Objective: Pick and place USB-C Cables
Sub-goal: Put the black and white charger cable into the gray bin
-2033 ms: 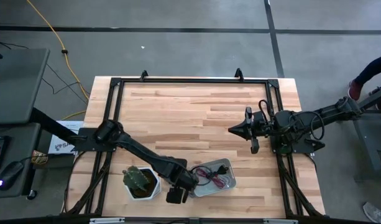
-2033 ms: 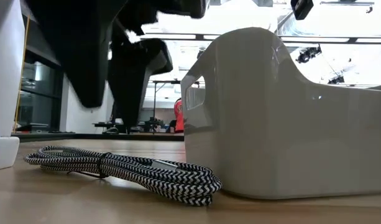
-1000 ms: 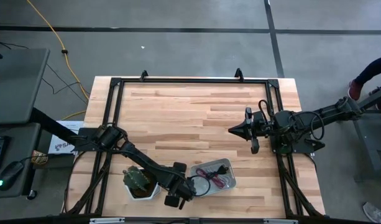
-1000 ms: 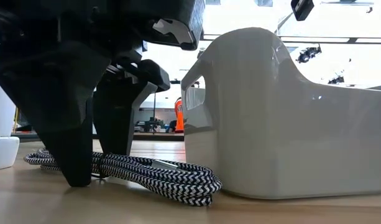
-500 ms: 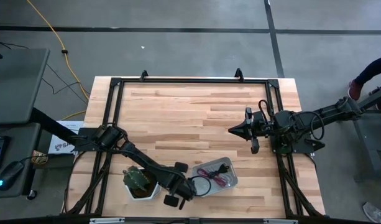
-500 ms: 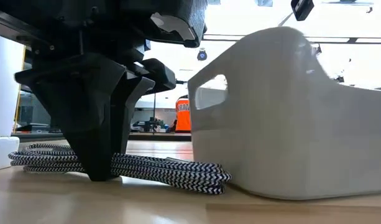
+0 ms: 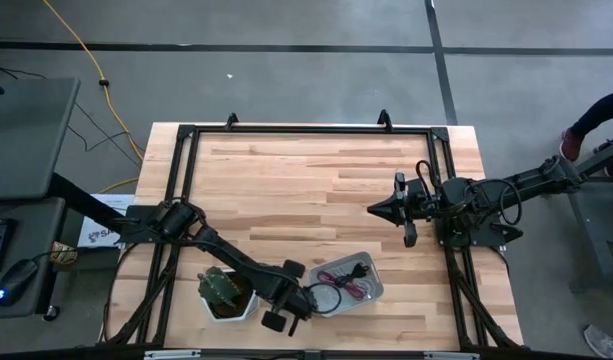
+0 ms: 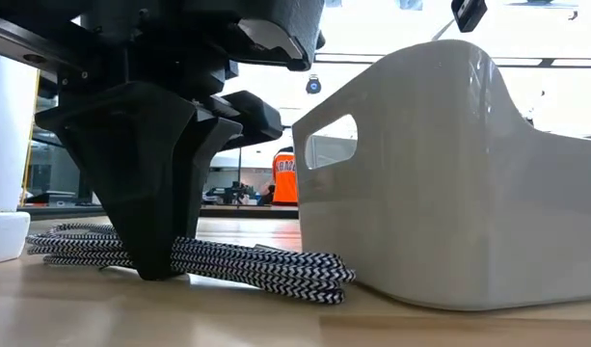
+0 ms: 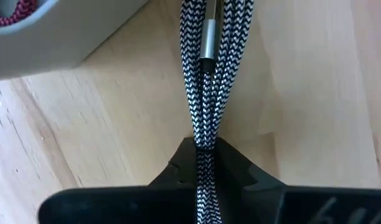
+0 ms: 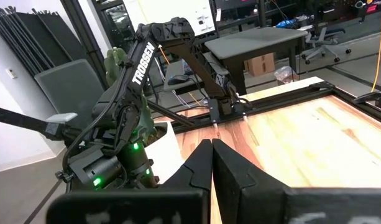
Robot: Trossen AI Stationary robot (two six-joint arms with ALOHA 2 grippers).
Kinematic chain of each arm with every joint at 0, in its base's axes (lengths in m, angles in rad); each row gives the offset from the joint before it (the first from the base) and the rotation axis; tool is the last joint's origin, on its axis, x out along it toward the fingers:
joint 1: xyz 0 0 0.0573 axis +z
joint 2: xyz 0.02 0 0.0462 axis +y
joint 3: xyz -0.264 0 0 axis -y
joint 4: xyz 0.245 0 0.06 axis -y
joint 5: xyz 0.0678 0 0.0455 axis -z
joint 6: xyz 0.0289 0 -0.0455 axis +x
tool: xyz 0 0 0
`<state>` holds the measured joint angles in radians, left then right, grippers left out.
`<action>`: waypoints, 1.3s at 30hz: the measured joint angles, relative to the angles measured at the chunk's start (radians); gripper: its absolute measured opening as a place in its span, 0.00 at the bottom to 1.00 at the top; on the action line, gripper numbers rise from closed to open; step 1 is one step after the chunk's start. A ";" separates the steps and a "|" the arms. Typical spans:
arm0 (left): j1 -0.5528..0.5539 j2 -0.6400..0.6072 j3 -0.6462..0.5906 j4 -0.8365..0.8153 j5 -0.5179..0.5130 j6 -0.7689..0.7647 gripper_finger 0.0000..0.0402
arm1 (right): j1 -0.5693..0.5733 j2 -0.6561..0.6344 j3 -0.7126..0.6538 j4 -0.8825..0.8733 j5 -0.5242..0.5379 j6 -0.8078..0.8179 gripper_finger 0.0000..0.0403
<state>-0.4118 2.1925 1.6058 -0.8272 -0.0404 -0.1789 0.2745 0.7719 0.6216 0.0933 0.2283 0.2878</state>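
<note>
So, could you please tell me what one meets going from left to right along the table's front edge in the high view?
White plant pot → left claw shut on the black-and-white braided cable → white bin holding cables.

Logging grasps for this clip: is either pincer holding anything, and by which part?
The left pincer is shut on the black-and-white braided cable, pinching the bundle mid-length on the table beside the white bin. The right pincer holds nothing.

A black-and-white braided USB-C cable is laid flat on the worktop beside the bin; a maroon cable and a black cable are coiled inside.
</note>
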 joint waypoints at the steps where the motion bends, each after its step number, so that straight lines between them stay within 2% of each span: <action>1: 0.000 0.000 0.005 -0.007 0.000 0.014 0.00 | 0.000 0.000 0.000 0.000 0.000 0.000 0.00; 9: 0.006 0.005 0.057 -0.087 0.091 0.169 0.00 | 0.000 0.000 0.000 0.000 0.000 0.000 0.00; 18: 0.028 0.005 0.161 -0.196 0.142 0.248 0.00 | 0.000 0.000 0.000 -0.001 0.004 -0.008 0.00; 31: 0.030 -0.001 0.331 -0.461 0.135 0.366 0.00 | 0.000 0.000 0.000 -0.001 0.005 -0.008 0.00; 39: 0.076 -0.113 0.332 -0.430 0.095 0.339 0.00 | 0.000 0.000 0.000 -0.004 0.005 -0.008 0.00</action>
<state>-0.3361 2.0800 1.9377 -1.2571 0.0547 0.1604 0.2745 0.7719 0.6216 0.0893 0.2333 0.2796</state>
